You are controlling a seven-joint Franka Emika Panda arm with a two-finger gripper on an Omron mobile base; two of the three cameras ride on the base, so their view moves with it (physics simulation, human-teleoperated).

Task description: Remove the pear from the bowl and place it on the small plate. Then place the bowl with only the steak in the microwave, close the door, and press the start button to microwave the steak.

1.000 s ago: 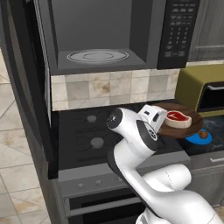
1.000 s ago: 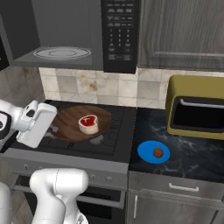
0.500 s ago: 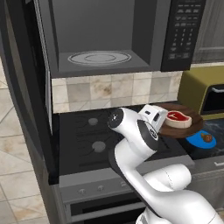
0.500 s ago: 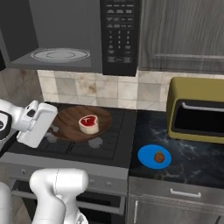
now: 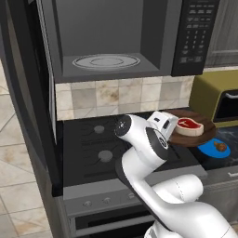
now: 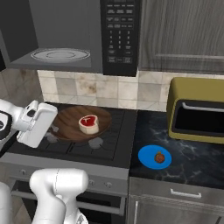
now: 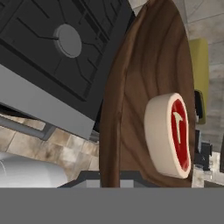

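My gripper is shut on the near rim of the bowl, a dark-brown wooden dish held level a little above the stove. The steak lies alone in it. On the small plate, a blue disc on the counter right of the stove, rests the pear. Above the stove the microwave stands open, with its glass turntable bare. Its door is swung out at the left.
A black stove lies under the bowl. A mustard-yellow countertop oven stands on the dark marble counter behind the plate. My white arm rises in front of the stove.
The bowl stays in my shut gripper at almost the same spot above the stove. Only a slight drift of the picture shows.
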